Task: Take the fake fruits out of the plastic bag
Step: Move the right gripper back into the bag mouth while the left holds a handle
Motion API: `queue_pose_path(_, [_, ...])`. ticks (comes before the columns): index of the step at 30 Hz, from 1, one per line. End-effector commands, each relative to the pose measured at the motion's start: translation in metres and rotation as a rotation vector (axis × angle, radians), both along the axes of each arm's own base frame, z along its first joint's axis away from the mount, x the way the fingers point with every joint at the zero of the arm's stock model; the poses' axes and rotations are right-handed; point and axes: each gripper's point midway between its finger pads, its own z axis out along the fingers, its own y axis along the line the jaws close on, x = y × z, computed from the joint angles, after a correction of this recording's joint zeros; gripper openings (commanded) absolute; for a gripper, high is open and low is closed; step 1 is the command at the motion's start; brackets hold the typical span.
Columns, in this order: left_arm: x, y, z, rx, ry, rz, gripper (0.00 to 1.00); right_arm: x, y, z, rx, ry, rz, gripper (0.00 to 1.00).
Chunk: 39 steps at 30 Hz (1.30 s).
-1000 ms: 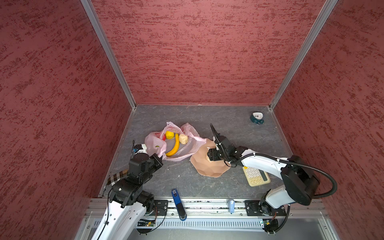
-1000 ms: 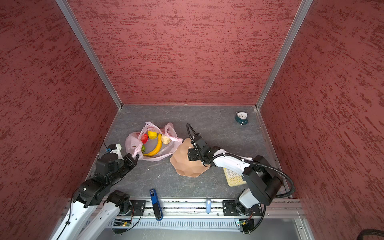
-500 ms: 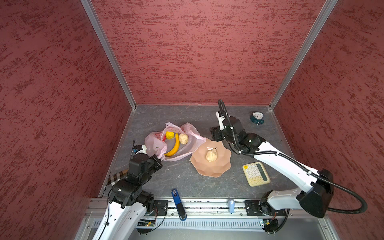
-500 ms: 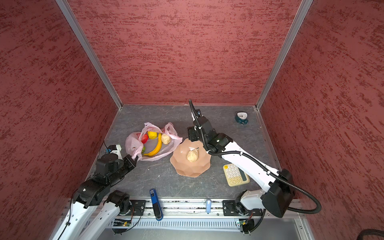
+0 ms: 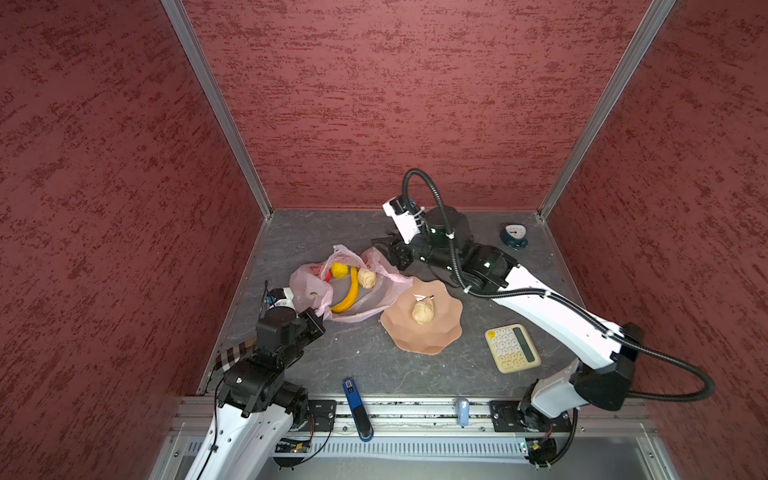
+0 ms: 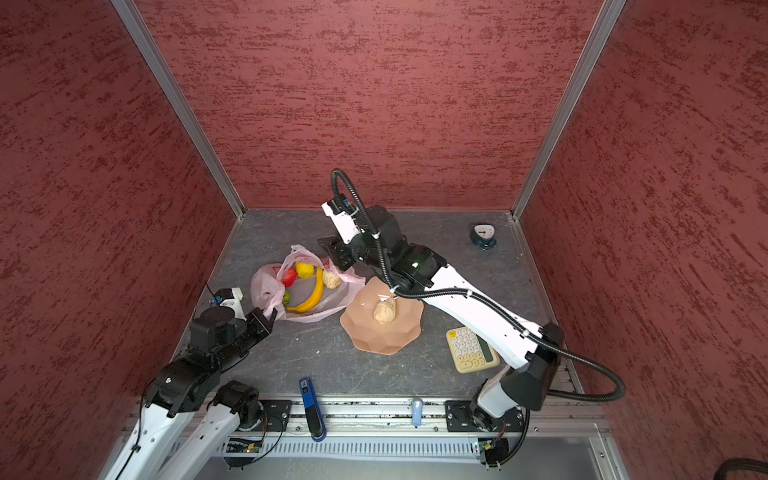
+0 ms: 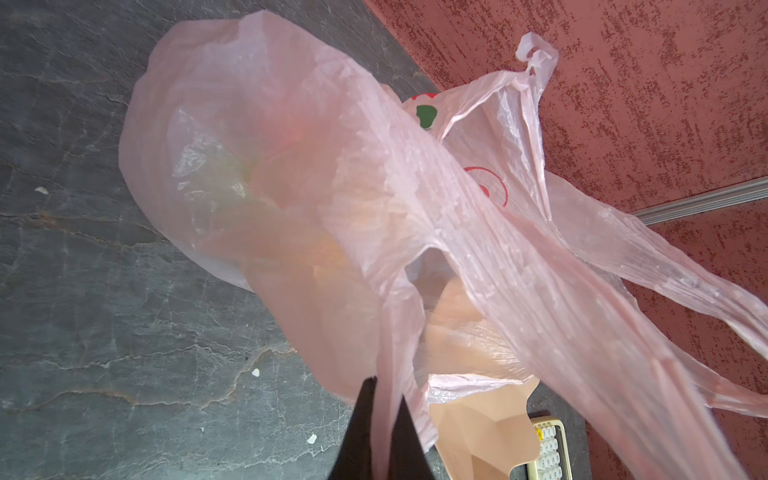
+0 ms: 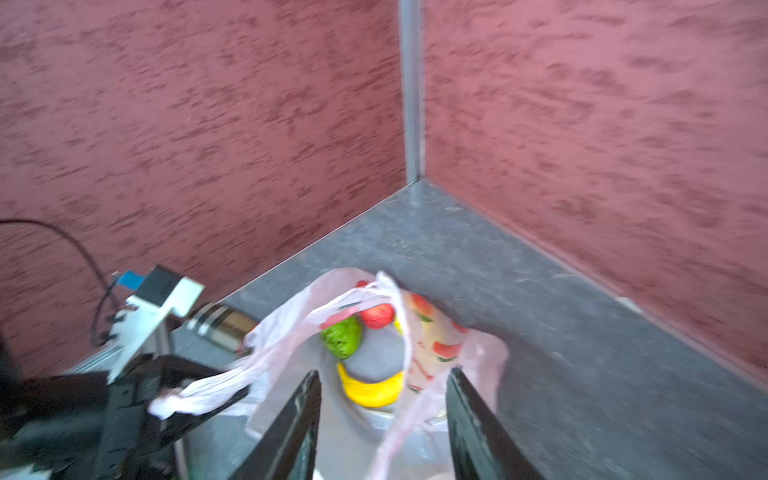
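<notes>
L claw (image 7: 382, 395) pinched shut on plastic bag (image 5: 305, 286) handle, props the mouth open. R claw (image 8: 384, 374) part-open, empty, over the mouth for next pick. Banana (image 5: 349, 297) + others in bag on desk (image 5: 374, 357); one beige ball (image 5: 423, 311) in bowl (image 5: 440, 336).

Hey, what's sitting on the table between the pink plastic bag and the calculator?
The peach scalloped bowl, holding one beige lumpy fake fruit, sits between the plastic bag and the calculator; both top views show it.

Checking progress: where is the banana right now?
In both top views the banana lies inside the plastic bag, left of centre, beside a beige fruit, left of the bowl.
</notes>
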Motion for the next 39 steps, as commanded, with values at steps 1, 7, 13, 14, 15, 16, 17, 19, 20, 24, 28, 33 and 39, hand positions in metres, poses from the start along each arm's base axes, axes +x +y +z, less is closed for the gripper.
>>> queue_pose_path(1, [0.003,0.0,0.004,-0.01,-0.02,0.002,0.09,-0.024,0.035,-0.03,-0.04,0.106,0.185,0.4])
queue_pose_path(7, [0.003,-0.001,0.002,-0.025,-0.018,0.01,0.08,-0.025,0.062,-0.102,-0.152,0.27,0.233,0.32])
queue_pose_path(13, [0.001,0.002,0.002,-0.025,-0.02,0.021,0.08,-0.023,0.072,-0.158,-0.214,0.378,0.239,0.3])
queue_pose_path(14, [0.001,0.002,0.002,-0.026,-0.021,0.021,0.08,-0.022,0.074,-0.167,-0.223,0.391,0.238,0.3])
queue_pose_path(15, [0.0,0.002,0.002,-0.025,-0.02,0.023,0.08,-0.021,0.076,-0.172,-0.23,0.4,0.236,0.3])
queue_pose_path(16, [0.0,0.003,0.003,-0.023,-0.02,0.023,0.08,-0.021,0.077,-0.179,-0.24,0.413,0.238,0.3])
queue_pose_path(17, [-0.001,0.003,0.003,-0.023,-0.02,0.025,0.08,-0.021,0.079,-0.184,-0.244,0.424,0.242,0.3])
queue_pose_path(19, [-0.002,0.004,0.003,-0.022,-0.021,0.03,0.08,-0.02,0.08,-0.191,-0.253,0.434,0.24,0.3])
queue_pose_path(20, [-0.002,0.005,0.004,-0.022,-0.024,0.031,0.08,-0.018,0.081,-0.194,-0.26,0.436,0.234,0.3])
queue_pose_path(24, [-0.003,0.006,0.005,-0.025,-0.033,0.036,0.08,-0.015,0.084,-0.203,-0.279,0.454,0.228,0.31])
queue_pose_path(28, [-0.005,0.007,0.004,-0.024,-0.034,0.043,0.08,-0.02,0.085,-0.194,-0.258,0.453,0.255,0.31])
queue_pose_path(33, [-0.006,0.009,0.006,-0.028,-0.044,0.052,0.08,-0.031,0.085,-0.178,-0.253,0.433,0.279,0.32])
queue_pose_path(39, [-0.007,0.009,0.006,-0.036,-0.054,0.048,0.08,-0.049,0.086,-0.165,-0.271,0.401,0.283,0.31])
